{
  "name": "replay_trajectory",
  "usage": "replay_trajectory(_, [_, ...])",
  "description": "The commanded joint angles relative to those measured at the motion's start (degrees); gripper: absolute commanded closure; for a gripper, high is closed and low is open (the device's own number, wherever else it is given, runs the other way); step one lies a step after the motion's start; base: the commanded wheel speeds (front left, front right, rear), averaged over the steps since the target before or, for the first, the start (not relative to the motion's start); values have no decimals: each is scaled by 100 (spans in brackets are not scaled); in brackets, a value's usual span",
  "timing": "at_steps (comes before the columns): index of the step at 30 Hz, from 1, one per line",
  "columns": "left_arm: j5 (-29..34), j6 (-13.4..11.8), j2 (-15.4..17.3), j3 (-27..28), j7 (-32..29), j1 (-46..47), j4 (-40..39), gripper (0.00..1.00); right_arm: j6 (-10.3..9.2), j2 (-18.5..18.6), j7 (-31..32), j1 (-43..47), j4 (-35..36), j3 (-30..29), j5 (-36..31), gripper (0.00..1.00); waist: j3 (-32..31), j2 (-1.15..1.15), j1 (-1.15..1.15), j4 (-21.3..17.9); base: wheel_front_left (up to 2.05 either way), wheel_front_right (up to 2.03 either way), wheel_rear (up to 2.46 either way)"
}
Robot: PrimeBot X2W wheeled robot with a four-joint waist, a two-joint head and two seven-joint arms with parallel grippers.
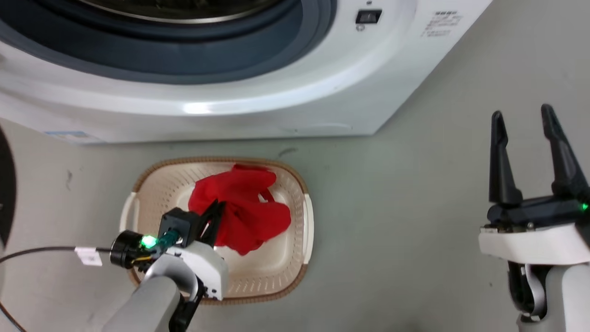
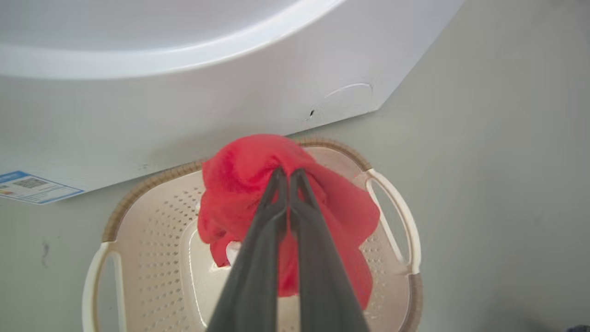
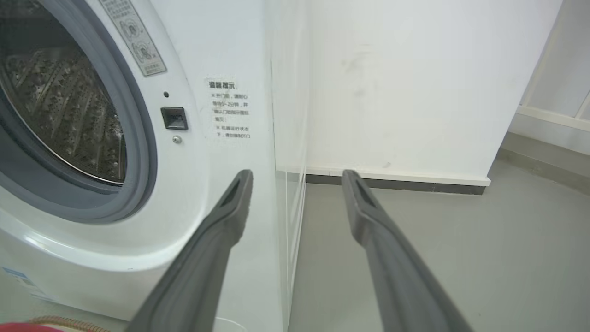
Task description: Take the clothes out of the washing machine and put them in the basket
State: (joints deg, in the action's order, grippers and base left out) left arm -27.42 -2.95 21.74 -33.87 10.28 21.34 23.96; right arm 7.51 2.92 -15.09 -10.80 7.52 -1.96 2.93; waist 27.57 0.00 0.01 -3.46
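A bright red garment [image 1: 244,207] hangs bunched over the cream basket [image 1: 295,263] that stands on the floor in front of the white washing machine [image 1: 230,97]. My left gripper [image 1: 216,210] is shut on the red cloth; in the left wrist view its two dark fingers [image 2: 258,258] meet at the top of the garment [image 2: 239,175], above the basket [image 2: 152,249]. My right gripper [image 1: 523,117] stands open and holds nothing, off to the right over the floor. The right wrist view shows that gripper [image 3: 297,177] beside the machine's porthole and steel drum [image 3: 60,110].
The machine's front corner [image 1: 373,131] juts out to the right of the basket. A black door edge [image 1: 7,184] shows at the far left. A cable with a white tag [image 1: 87,255] hangs above the floor from my left arm. A white wall and skirting [image 3: 396,177] stand behind.
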Motion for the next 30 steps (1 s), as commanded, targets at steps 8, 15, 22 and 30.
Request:
replay_trajectory(8, [191,431,-533,-237,199,1276,2062,100,-5,-8,-11,-499,165,-106,55,0,1358,0,-1,-341,0,0,0])
replay_trajectory(15, [210,600,-973,-367,26,2172,3733,100,-5,-9,-11,-740,226,-184,166,0,2007,0,-1,-415,0,0,0])
replay_trajectory(22, [198,693,-1196,-433,-28,2621,4656,100,-5,-8,-11,-858,282,-149,225,0,2335,0,-1,-486,0,0,0])
replay_trajectory(30, [117,698,-1357,-442,133,2582,4889,0,-5,-8,-11,-901,180,-103,183,0,2050,0,-1,-400,0,0,0])
